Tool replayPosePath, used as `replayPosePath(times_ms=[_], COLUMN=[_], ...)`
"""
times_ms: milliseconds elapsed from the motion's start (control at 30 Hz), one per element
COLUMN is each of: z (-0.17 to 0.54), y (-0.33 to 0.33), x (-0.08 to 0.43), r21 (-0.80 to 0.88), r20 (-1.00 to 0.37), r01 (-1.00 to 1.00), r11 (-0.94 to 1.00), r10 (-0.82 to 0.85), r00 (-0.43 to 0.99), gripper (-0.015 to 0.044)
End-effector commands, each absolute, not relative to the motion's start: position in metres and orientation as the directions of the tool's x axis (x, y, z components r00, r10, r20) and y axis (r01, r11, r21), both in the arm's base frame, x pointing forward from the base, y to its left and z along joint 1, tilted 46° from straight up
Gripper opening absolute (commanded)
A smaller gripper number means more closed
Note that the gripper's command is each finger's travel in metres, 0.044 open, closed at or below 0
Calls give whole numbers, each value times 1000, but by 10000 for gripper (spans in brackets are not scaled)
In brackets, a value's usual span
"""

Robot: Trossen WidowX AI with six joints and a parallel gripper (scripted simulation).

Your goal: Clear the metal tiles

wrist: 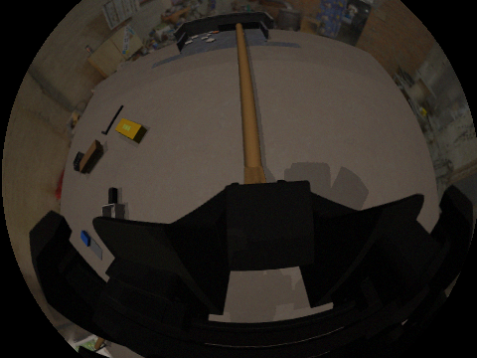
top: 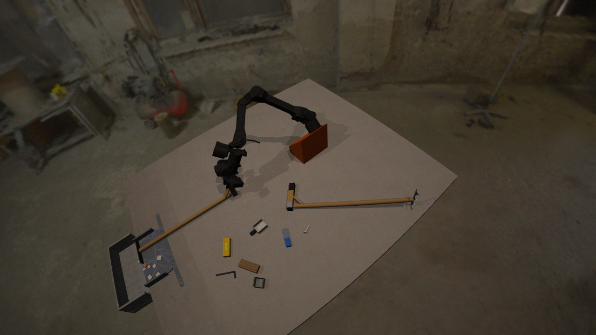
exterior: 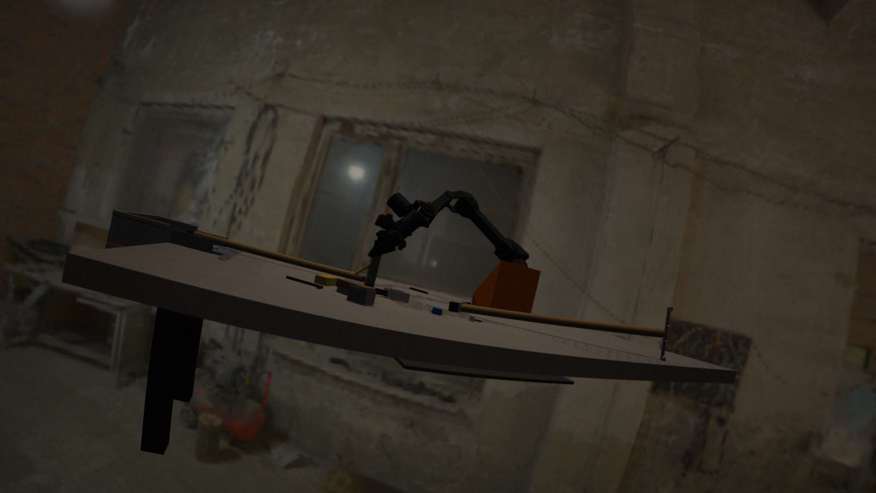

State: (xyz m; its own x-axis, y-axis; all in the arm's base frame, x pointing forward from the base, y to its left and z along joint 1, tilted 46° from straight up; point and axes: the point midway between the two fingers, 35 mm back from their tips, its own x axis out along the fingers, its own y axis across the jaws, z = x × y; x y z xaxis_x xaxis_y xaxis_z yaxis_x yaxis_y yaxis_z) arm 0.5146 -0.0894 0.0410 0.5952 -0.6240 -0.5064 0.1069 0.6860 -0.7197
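Note:
My gripper [top: 232,191] [exterior: 373,253] [wrist: 257,187] is shut on the dark grip block of the long scraper. The scraper's wooden handle [top: 187,221] [exterior: 281,256] [wrist: 249,109] reaches out to the steel bench plate [top: 165,251]. Its dark blade [top: 138,246] stands at the plate's far edge, beside the open catch box [top: 118,277] [exterior: 137,230]. Several pale tiles, one a square tile [top: 159,257] [wrist: 211,40], lie on the plate at the side away from the arm. A copper-coloured tile [top: 144,264] lies near the blade's end. The box floor shows no tiles where visible; part is hidden.
A wooden-handled rake [top: 354,203] [exterior: 551,320] lies at the right. A yellow block [top: 226,247] [wrist: 130,129], a brown block [top: 248,265], a hex key [top: 226,273], a small tray [top: 258,283], a dustpan [top: 260,226] and a blue-handled tool [top: 287,241] lie beside the scraper. An orange wedge [top: 314,145] stands by the arm's base.

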Motion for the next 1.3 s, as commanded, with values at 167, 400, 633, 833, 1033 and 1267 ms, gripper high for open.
replayPosePath(times_ms=[167,400,633,833,1033,1267], z=[44,44,45,45,45,45], y=[-86,-85,-83,-83,-82,-81], x=[503,493,484,475,467,456], r21=[-719,-719,-719,-719,-719,-719], r20=[-503,-503,-503,-503,-503,-503], r01=[109,108,108,107,107,106], r11=[687,687,687,687,687,687], r10=[-621,-621,-620,-620,-620,-619], r00=[601,601,602,602,602,603], gripper=[0,0,0,0,0,0])
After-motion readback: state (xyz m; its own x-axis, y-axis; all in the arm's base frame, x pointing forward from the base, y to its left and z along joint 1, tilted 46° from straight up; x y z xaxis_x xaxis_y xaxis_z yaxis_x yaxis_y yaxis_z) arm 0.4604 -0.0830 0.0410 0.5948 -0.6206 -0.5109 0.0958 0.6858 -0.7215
